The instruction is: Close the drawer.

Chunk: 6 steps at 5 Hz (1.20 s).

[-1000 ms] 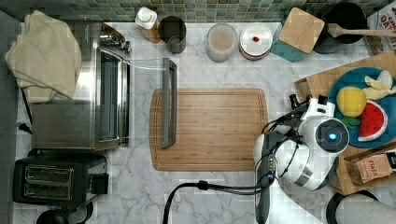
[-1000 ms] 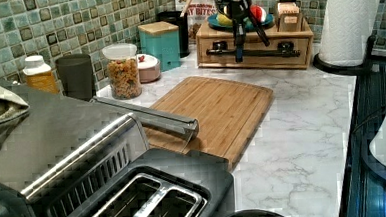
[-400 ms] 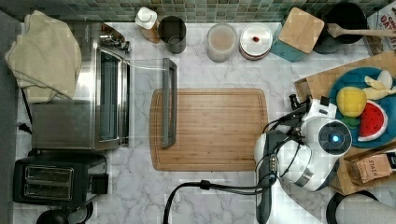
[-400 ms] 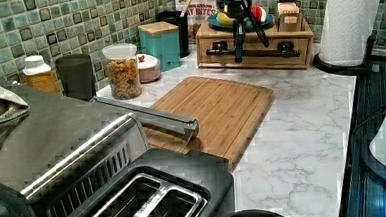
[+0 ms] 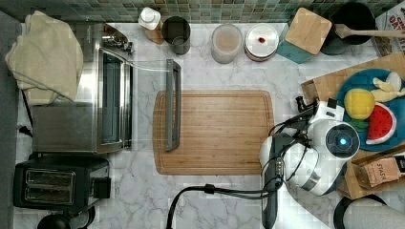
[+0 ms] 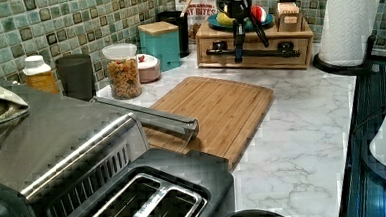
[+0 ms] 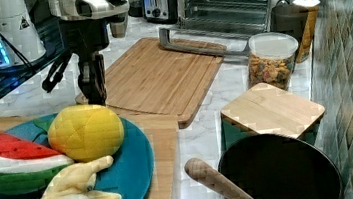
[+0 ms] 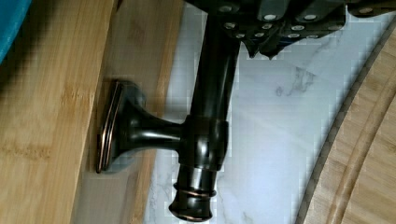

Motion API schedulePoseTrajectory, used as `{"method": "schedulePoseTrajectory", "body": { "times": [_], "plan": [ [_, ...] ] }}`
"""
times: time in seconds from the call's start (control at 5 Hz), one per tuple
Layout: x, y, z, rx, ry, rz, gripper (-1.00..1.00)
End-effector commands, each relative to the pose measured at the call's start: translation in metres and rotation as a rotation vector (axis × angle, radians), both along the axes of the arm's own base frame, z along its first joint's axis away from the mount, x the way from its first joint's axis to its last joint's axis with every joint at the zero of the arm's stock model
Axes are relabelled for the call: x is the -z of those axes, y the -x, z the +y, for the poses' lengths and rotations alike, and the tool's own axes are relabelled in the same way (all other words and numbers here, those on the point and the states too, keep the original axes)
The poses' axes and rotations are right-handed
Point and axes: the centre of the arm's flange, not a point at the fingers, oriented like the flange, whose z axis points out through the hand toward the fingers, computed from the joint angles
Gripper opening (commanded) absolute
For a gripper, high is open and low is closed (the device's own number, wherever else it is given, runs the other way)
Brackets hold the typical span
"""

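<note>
One gripper (image 6: pixel 237 33) closed against dark handle (image 6: pixel 252 51) of drawer (image 6: pixel 255 48), pushed in flush, beside cutting board (image 6: pixel 216 109).

We see a bamboo cutting board (image 5: pixel 214 131) lying flat on the marble counter (image 5: pixel 224 200), with the toaster oven (image 5: pixel 90 107) beside it, glass door (image 5: pixel 172 102) folded down over the board's edge. A black toaster (image 5: pixel 52 183) sits near the oven. A blue plate (image 7: pixel 131 160) carries toy fruit.
</note>
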Motion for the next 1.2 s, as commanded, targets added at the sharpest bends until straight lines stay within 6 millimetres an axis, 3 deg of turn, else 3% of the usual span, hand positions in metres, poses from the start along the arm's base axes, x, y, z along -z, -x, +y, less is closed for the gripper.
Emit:
{"method": "schedulePoseTrajectory", "body": {
  "times": [0.2,1.2],
  "plan": [
    [-0.0180,0.0269,-0.1061,0.113,0.113,-0.092,-1.00],
    [-0.0179,0.0271,-0.1061,0.113,0.113,-0.092,-1.00]
  ]
}}
